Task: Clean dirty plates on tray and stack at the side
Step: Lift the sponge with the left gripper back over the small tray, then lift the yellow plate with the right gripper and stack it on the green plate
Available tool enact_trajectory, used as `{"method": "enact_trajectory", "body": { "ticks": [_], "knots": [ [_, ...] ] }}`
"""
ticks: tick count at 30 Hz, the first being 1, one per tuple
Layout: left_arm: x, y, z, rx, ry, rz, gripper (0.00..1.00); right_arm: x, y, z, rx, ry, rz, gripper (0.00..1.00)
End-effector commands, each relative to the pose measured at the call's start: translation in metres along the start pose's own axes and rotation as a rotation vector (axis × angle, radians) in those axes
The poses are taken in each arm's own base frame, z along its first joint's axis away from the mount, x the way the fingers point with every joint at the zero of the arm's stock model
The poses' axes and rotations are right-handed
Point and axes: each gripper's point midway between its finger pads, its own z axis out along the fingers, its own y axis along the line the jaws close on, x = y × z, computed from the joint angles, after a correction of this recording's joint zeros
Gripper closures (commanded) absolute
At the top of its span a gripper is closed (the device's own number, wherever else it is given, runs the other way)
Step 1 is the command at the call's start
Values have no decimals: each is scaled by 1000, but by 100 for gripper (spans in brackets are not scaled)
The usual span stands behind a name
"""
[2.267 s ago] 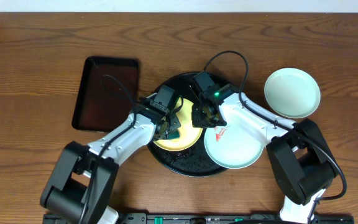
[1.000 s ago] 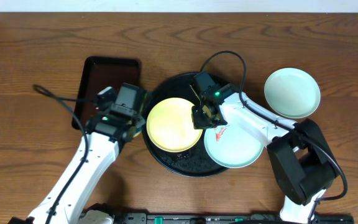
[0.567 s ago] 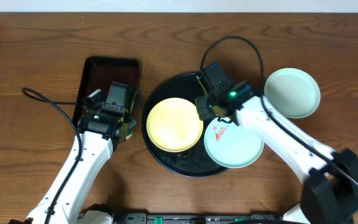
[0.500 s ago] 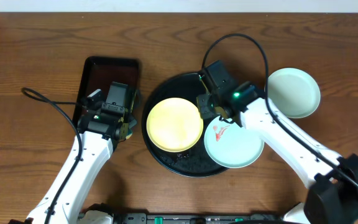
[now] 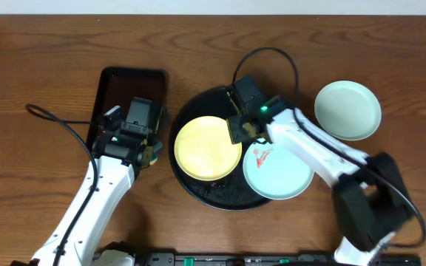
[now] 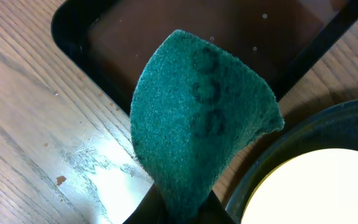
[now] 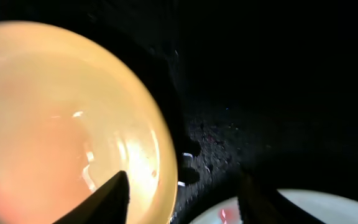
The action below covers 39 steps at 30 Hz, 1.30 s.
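On the round black tray (image 5: pixel 220 193) lie a pale yellow plate (image 5: pixel 208 147) and, at its right, a pale blue-white plate (image 5: pixel 279 176) with a red smear (image 5: pixel 262 156). Another pale plate (image 5: pixel 347 110) rests on the table at the right. My right gripper (image 5: pixel 238 134) hangs open over the yellow plate's right edge; in the right wrist view its jaws (image 7: pixel 182 199) straddle the rim of the yellow plate (image 7: pixel 61 118), holding nothing. My left gripper (image 5: pixel 151 153) is shut on a green sponge (image 6: pixel 197 124) between the two trays.
A rectangular dark brown tray (image 5: pixel 109 111) lies left of the black tray, just beyond the sponge (image 6: pixel 229 31). Dark crumbs speckle the black tray's floor (image 7: pixel 229 143). Cables loop off both arms above the table.
My right gripper has gone from shut to open and shifted back left to the yellow plate's edge. The left arm carried the sponge off the yellow plate to beside the brown tray, then held still.
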Motion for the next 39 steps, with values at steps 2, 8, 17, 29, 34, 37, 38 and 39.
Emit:
{"method": "enact_trajectory", "body": {
  "ticks": [2, 8, 17, 29, 34, 37, 38, 39],
  "knots": [
    [-2, 6, 1, -22, -17, 10, 92, 6, 6, 25, -14, 45, 15, 54],
    [-2, 6, 1, -22, -17, 9, 92, 12, 4, 43, -1, 76, 15, 58],
    [-2, 6, 2, -20, -17, 9, 93, 8, -1, 45, 30, 59, 14, 99],
    [1, -2, 4, 20, -1, 2, 92, -51, -35, -67, 280, -243, -22, 99],
    [1, -2, 4, 20, -1, 1, 92, -63, -39, -116, 388, -370, -117, 99],
    [1, -2, 4, 20, -1, 1, 92, -68, -43, -143, 477, -440, -152, 99],
    [1, -2, 4, 20, -1, 1, 92, -69, -44, -157, 531, -476, -174, 99],
    [1, -2, 4, 20, -1, 1, 92, -70, -45, -166, 567, -497, -190, 99]
  ]
}}
